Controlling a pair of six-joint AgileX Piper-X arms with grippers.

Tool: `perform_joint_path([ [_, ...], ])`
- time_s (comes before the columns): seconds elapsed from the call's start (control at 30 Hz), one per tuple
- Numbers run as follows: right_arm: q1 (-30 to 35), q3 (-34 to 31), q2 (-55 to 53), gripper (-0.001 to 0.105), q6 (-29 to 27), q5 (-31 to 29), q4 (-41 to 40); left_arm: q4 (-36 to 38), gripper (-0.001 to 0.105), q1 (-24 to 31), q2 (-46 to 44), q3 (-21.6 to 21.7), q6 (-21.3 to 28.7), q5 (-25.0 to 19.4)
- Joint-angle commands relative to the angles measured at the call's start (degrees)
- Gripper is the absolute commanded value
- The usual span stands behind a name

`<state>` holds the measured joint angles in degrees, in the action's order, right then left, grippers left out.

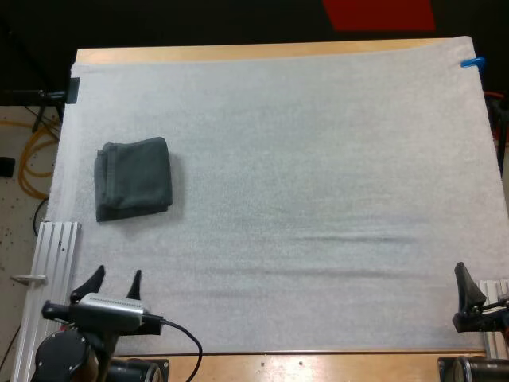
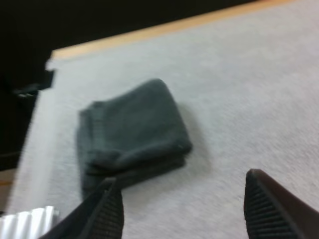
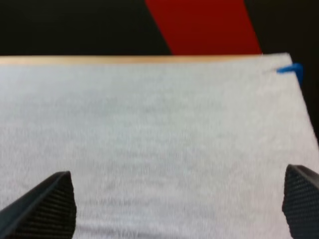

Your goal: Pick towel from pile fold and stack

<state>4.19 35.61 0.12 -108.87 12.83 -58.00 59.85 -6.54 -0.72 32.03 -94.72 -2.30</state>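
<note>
The folded towel (image 1: 134, 179) lies on the left side of the white mat (image 1: 318, 159), well ahead of the left end effector (image 1: 118, 280), which is spread wide and clear of it. The right end effector (image 3: 174, 209), likewise spread, hangs over the mat far across the bench (image 1: 238, 52), partly cut off in the high view. I cannot tell how many layers the towel has.

Dark grey-green towel (image 1: 133, 178) on white mat (image 1: 318, 159).
</note>
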Motion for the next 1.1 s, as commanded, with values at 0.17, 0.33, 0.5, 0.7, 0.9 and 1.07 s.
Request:
perform_joint_path([
  [0.17, 0.2, -2.0, 0.0, 0.082, -0.4, 1.5, -1.5, -1.5, 0.052, 0.1, -7.9, -2.5, -0.8, 2.3],
  [0.33, 0.2, -2.8, 0.0, 0.082, -0.4, 1.6, -1.9, -1.5, 0.052, 0.1, -7.9, -2.5, -0.8, 2.3],
  [0.5, 0.2, -5.1, 0.0, 0.082, -0.2, 1.6, -1.8, -1.5, 0.052, 0.1, -7.9, -2.5, -0.8, 2.3],
  [0.7, 0.2, -5.1, 0.0, 0.082, -0.2, 1.6, -1.8, -1.5, 0.052, 0.1, -7.9, -2.5, -0.8, 2.3],
  [0.9, 0.2, -5.1, 0.0, 0.082, -0.2, 1.1, -1.8, -1.5, 0.052, 0.1, -7.9, -2.5, -0.8, 2.3],
  [1.07, 0.2, -5.1, 0.0, 0.082, -0.2, 1.1, -1.8, -1.5, 0.052, 0.1, -7.9, -2.5, -0.8, 2.3],
])
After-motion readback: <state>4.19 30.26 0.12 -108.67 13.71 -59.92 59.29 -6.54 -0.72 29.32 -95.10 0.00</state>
